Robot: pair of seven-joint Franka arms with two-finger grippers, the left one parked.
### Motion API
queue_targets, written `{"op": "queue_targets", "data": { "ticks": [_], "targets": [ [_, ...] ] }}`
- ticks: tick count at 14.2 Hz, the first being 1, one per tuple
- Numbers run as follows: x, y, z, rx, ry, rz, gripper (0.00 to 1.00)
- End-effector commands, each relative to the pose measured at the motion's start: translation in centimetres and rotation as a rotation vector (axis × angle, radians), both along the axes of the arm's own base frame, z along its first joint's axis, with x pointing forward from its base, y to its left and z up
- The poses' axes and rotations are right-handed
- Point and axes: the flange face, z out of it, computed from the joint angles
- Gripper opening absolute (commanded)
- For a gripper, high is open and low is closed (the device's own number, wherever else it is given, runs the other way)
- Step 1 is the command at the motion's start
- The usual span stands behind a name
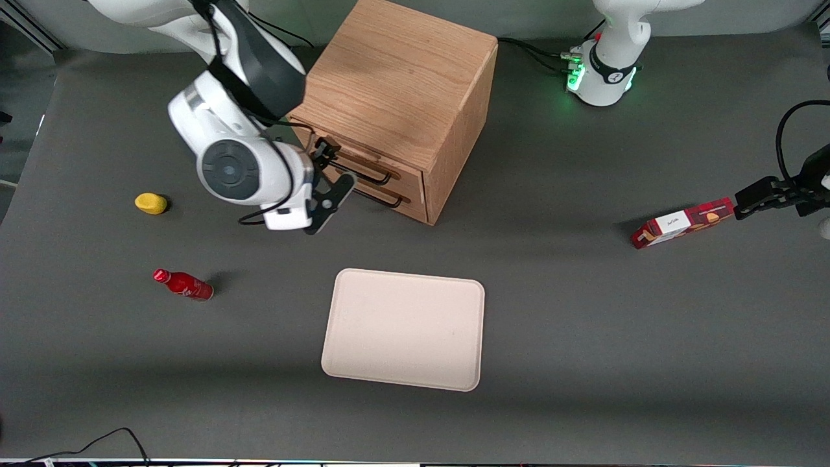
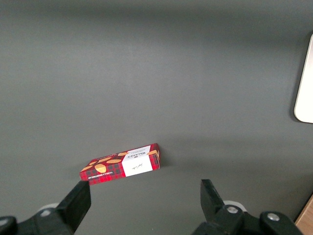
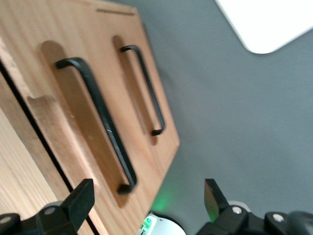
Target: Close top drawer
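Front cam is looking steeply down over the whole table. Right wrist cam is sitting close to the cabinet front. Left wrist cam is facing the red box; front cam shares both.

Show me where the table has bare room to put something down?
The tray is bare, and so is the dark table between it and the red box. In front of the cabinet it is crowded: the open tool hangs by the top drawer.
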Motion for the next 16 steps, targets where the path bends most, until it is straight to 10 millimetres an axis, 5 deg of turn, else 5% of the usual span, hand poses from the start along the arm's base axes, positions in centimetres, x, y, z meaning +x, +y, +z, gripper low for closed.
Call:
{"op": "queue_targets", "data": {
  "ticks": [1, 7, 10, 16],
  "targets": [
    [0.9, -5.6, 4.8, -0.019, -0.071, -0.101, 1.00],
    [2.5, -18.5, 11.0, -0.134, -0.231, -0.337, 1.00],
    [1.0, -20.8, 12.5, -0.271, -0.351, -0.504, 1.00],
    [-2.4, -28.3, 14.5, -0.241, -0.451, -0.769, 1.00]
  ]
}}
